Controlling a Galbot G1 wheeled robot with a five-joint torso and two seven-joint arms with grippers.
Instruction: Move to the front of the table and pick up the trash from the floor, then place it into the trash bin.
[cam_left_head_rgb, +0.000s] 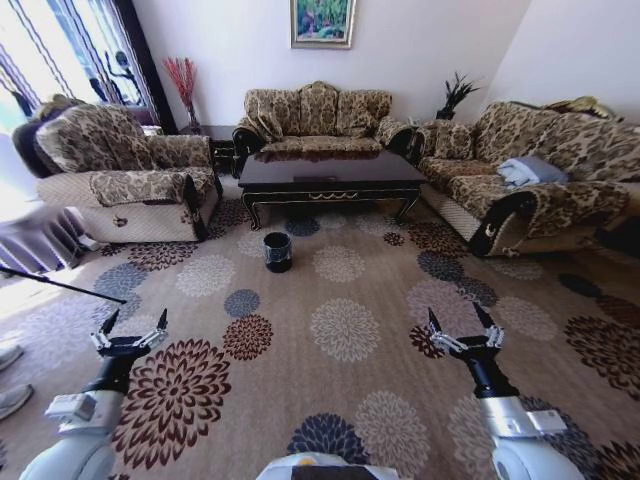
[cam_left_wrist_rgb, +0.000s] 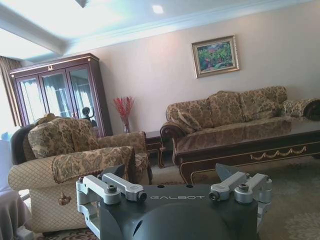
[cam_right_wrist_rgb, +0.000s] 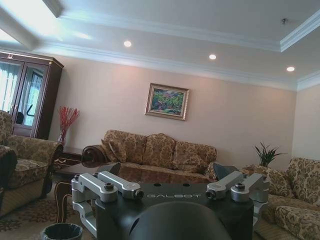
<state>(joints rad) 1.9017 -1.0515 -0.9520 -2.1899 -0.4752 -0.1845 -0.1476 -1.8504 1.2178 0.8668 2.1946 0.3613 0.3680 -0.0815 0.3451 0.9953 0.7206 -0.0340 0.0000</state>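
The trash bin (cam_left_head_rgb: 278, 252) stands on the floor (cam_left_head_rgb: 345, 290) at the upper centre of the head view, just in front of the table (cam_left_head_rgb: 330, 180) and a little toward its left end. In the right wrist view the trash bin (cam_right_wrist_rgb: 62, 231) shows at the lower left. Three sofas (cam_left_head_rgb: 318, 118) surround the table. The left gripper (cam_left_head_rgb: 133, 329) hangs over the carpet at the lower left, its fingers spread apart and empty. The right gripper (cam_left_head_rgb: 461, 324) hangs at the lower right, also spread apart and empty.
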